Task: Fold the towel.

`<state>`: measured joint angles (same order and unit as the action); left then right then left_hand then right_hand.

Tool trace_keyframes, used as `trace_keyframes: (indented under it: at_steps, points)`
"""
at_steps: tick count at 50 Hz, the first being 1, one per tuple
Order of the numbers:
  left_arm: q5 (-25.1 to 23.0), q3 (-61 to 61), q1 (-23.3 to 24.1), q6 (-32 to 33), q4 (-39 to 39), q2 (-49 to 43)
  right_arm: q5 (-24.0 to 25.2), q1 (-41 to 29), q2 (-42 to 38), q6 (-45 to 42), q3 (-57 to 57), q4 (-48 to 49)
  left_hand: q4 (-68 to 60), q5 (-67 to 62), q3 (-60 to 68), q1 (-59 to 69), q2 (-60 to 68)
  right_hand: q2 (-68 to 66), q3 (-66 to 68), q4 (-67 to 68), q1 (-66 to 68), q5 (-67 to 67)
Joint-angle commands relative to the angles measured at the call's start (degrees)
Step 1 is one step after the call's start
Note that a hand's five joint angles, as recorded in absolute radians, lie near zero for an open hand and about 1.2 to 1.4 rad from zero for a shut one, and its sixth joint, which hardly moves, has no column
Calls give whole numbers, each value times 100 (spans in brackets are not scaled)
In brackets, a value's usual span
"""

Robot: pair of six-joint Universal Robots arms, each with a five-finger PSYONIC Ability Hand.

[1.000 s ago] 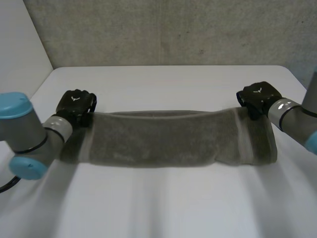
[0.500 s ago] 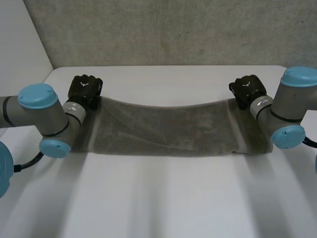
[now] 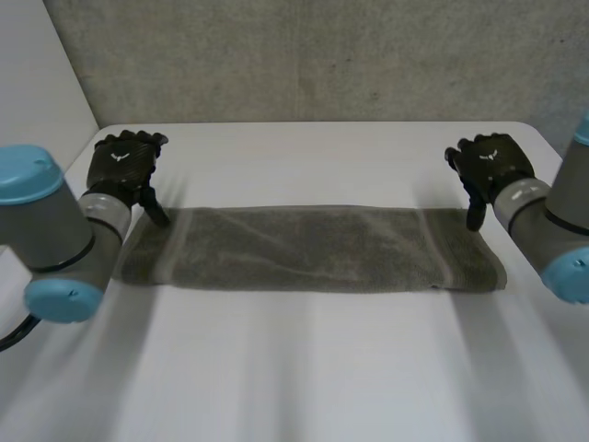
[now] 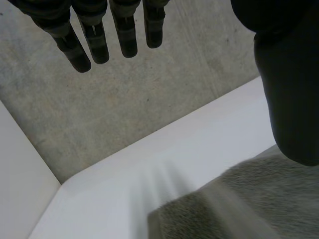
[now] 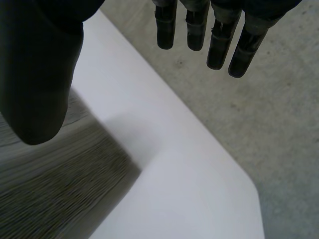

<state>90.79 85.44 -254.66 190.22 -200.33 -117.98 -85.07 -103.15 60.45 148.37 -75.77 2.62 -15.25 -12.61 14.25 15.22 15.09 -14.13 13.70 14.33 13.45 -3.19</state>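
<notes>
A grey-green towel (image 3: 313, 249) lies flat on the white table (image 3: 304, 368) as a long folded strip running left to right. My left hand (image 3: 124, 166) hovers at the towel's far left corner, open, its fingers (image 4: 94, 42) straight and holding nothing, thumb over the towel (image 4: 239, 204). My right hand (image 3: 488, 166) hovers at the far right corner, open too, with straight fingers (image 5: 219, 42) and the towel (image 5: 55, 179) below its thumb.
A grey concrete wall (image 3: 313, 55) stands behind the table's far edge. A white panel (image 3: 37, 83) borders the left side. Bare tabletop spreads in front of the towel and behind it.
Both hands have let go of the towel's far corners and opened. The towel, held raised before, has dropped flat. Both hands have drawn outward and up from it.
</notes>
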Motion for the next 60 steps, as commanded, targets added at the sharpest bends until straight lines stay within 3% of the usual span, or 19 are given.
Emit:
trace_keyframes:
  at_steps: [1,8,16,21,22,23,24,26,35,41,44,46,47,49,51,53,54,56,60]
  points:
    - [-26,912,-5,-617,-59,574,34,49,599,25,-1158,-78,503,1240,-403,-500,-488,413,-370,-433,-345,319]
    - [-17,1291,48,-838,-314,583,78,58,547,34,-1634,133,487,1223,-386,-483,-471,85,-42,-105,-17,-9]
    - [-9,1590,57,-838,-797,600,87,260,-68,25,-1678,555,453,1189,-353,-450,-437,-655,698,635,723,-749]
    - [-9,1643,57,-838,-867,592,95,400,-287,16,-1590,722,470,1206,-370,-467,-454,-3153,3195,3133,3220,-3247]
    - [-9,1652,57,-838,-867,592,95,401,-288,16,-1590,722,470,1206,-370,-467,-454,-3162,3204,3142,3229,-3256]
    - [-9,1660,39,-838,-867,600,87,435,-331,16,-1564,722,470,1206,-370,-467,-454,-4261,4303,4241,4328,-4355]
    - [-9,1661,39,-838,-867,600,87,436,-332,16,-1564,722,470,1206,-370,-467,-454,-4272,4315,4252,4339,-4366]
    - [-9,1661,22,-847,-867,600,-1,523,-358,7,-1511,722,470,1206,-370,-467,-454,-6578,6620,6557,6645,-6672]
    - [-9,1696,4,-864,-867,600,-177,1227,283,-142,-1432,713,487,1223,-386,-483,-471,-6587,6630,6567,6655,-6681]
    - [-9,1687,21,-873,-867,609,-177,1737,530,-942,-878,652,487,1223,-386,-483,-471,-6587,6630,6567,6655,-6681]
    - [-9,1687,30,-873,-867,609,-177,1367,573,-1258,-535,634,503,1240,-403,-500,-488,-6587,6630,6567,6655,-6681]
    - [0,1696,30,-873,-867,618,-168,310,530,-1328,-90,643,503,1240,-403,-500,-488,-6587,6630,6567,6655,-6681]
    - [0,1696,30,-873,-867,618,-168,304,530,-1328,-87,643,503,1240,-403,-500,-488,-6587,6630,6567,6655,-6681]
    - [0,1696,30,-873,-867,618,-142,-544,442,-1328,272,652,503,1240,-403,-500,-488,-6587,6630,6567,6655,-6681]
    - [9,1696,30,-873,-867,618,-142,-549,442,-1328,273,652,503,1240,-403,-500,-488,-6587,6630,6567,6655,-6681]
    - [9,1696,30,-873,-867,609,-55,-1484,66,-1346,483,704,503,1240,-403,-500,-488,-6587,6630,6567,6655,-6681]
    - [9,1696,39,-873,-867,609,-54,-1489,64,-1346,484,705,503,1240,-403,-500,-488,-6587,6630,6567,6655,-6681]
    - [9,1696,48,-873,-867,609,129,-2276,-303,-1355,659,757,503,1240,-403,-500,-488,-6587,6630,6567,6655,-6681]
    - [0,1696,57,-873,-867,609,324,-2834,-719,-1364,792,784,503,1240,-403,-500,-488,-6587,6630,6567,6655,-6681]
